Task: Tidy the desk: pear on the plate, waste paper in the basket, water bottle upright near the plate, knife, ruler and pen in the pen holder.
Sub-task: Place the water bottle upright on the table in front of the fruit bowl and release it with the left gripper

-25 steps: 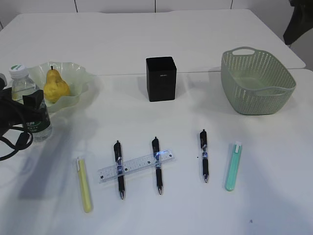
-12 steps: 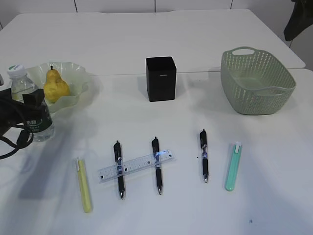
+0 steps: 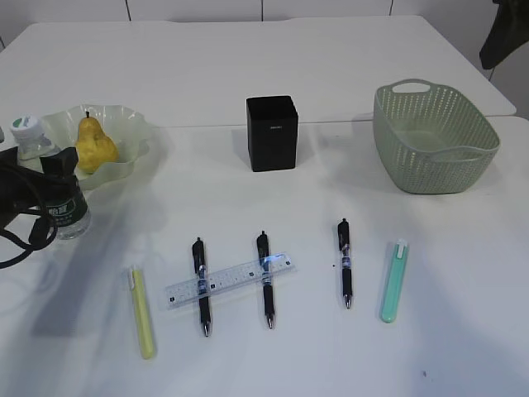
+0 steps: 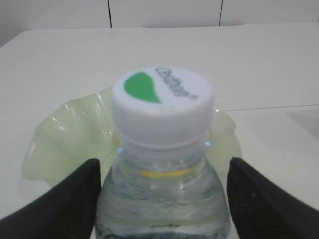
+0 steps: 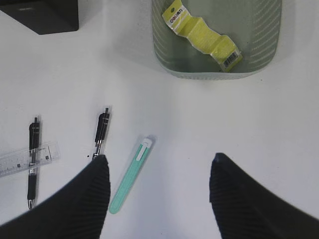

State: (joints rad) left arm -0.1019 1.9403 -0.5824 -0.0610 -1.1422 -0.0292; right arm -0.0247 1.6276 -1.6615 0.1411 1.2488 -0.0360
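Note:
The water bottle [image 3: 63,208] stands upright beside the pale green plate [image 3: 132,136], its white cap [image 4: 162,99] close under the left wrist camera. My left gripper [image 4: 163,167] is open around the bottle's shoulder, with a thin gap on the right side. The yellow pear [image 3: 93,147] lies on the plate. Crumpled waste paper [image 5: 202,31] lies in the sage basket [image 5: 264,40]. My right gripper [image 5: 159,164] hangs open and empty above the teal knife [image 5: 130,175]. The clear ruler [image 3: 230,281] lies across two pens [image 3: 202,285]. The black pen holder [image 3: 272,132] stands at the centre back.
A third black pen [image 3: 345,260] lies left of the teal knife [image 3: 394,281]. A yellow stick of the same shape as the knife [image 3: 142,310] lies front left. The basket [image 3: 488,136] stands back right. My left arm's cables trail at the left edge.
The bottle's cap has shifted a little left and down. My left jaws have widened off the bottle. The right side has not changed.

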